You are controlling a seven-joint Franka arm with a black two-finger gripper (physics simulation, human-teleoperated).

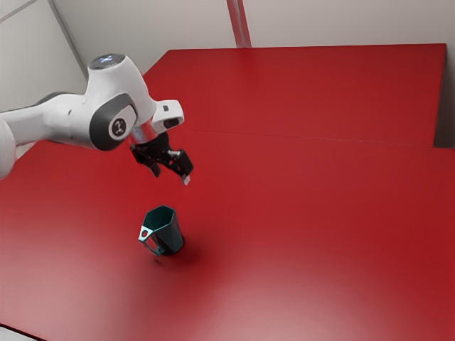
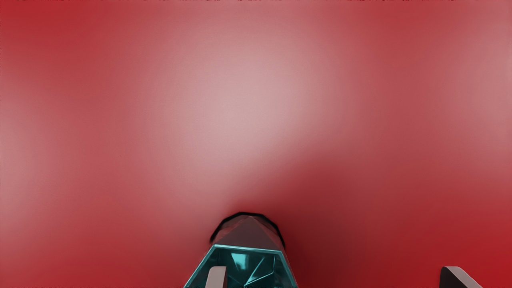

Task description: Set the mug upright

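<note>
End effector point(image 1: 170, 176): open, with fingertips point(image 2: 216, 277) spread wide and nothing gripped between. Position: above the bench point(image 1: 298, 213) and clear of the mug point(image 1: 169, 231), higher than the rim point(image 2: 248, 248) and set back from it in the exterior view. In the wrist view, note one fingertip across the mug's mouth point(image 1: 162, 217) and the other well to the side, over bare bench; read this as overlap in the line of sight, not as contact. Mug location: on the bench, nearer the exterior view's left than its right, just below the end effector in that view. Mug attitude: upright, mouth facing up, base point(image 2: 250, 213) down, handle point(image 1: 145, 234) standing out from the side wall toward the exterior view's left. Cross-check in the wrist view: rim nearer the camera, base farther away, consistent with the same attitude. Exact seating of the base on the bench: not readable in full detail, but no clear lean visible. Task status: required end condition met, judging by the mug's pose. Cause of that pose: not determinable from a single moment. Remaining work: none apparent for the mug's orientation; no righting, turning or lifting called for with the mug standing like this.
</note>
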